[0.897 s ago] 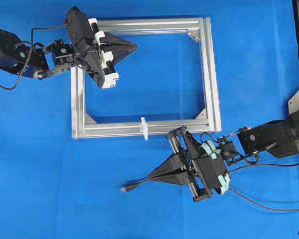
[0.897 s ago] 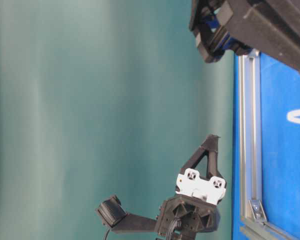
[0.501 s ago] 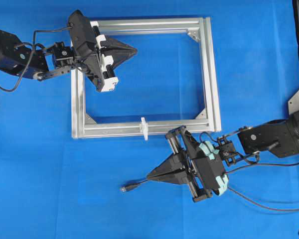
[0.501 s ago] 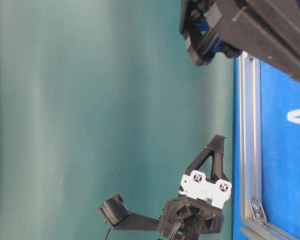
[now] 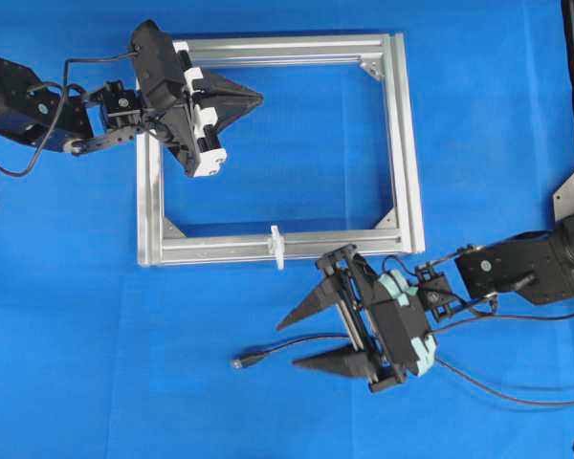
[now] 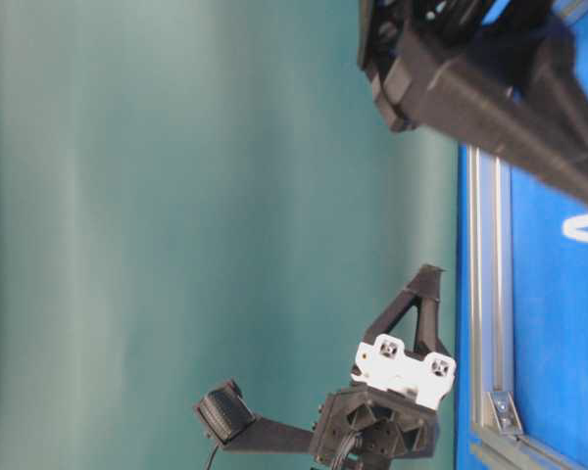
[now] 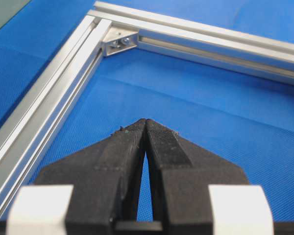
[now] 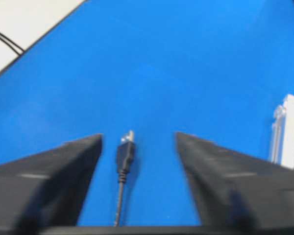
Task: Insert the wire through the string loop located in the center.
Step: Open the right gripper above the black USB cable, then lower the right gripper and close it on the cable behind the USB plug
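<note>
No text, label, brand, number or sign can be read anywhere around the aluminium frame, whether on its bars, on the blue cloth beneath it, or on either arm's housing beside it.

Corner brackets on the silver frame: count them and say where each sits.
3 show in the overhead view: upper right corner bracket, lower right corner bracket, lower left corner bracket. A fourth at the upper left may be hidden under the left gripper.

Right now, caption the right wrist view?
Open right gripper straddles the wire plug on the blue mat.
</note>
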